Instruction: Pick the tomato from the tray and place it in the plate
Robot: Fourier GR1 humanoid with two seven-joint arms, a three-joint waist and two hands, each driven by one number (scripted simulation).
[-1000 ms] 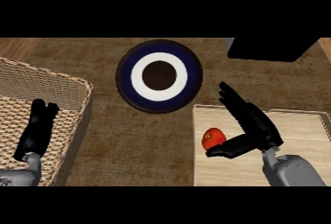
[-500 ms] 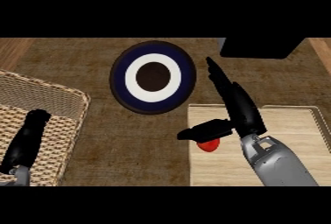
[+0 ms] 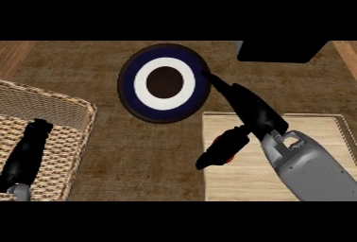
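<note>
Thumb over tomato (image 3: 222, 140)

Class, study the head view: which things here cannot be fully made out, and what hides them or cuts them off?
- tomato, head view: mostly hidden behind the right hand; only a red sliver shows.
- tray: partly covered by the right forearm.
- left hand: its base cut off by the lower edge.
- basket: cut off by the left edge.

Brown woven-textured counter (image 3: 146, 156)
</note>
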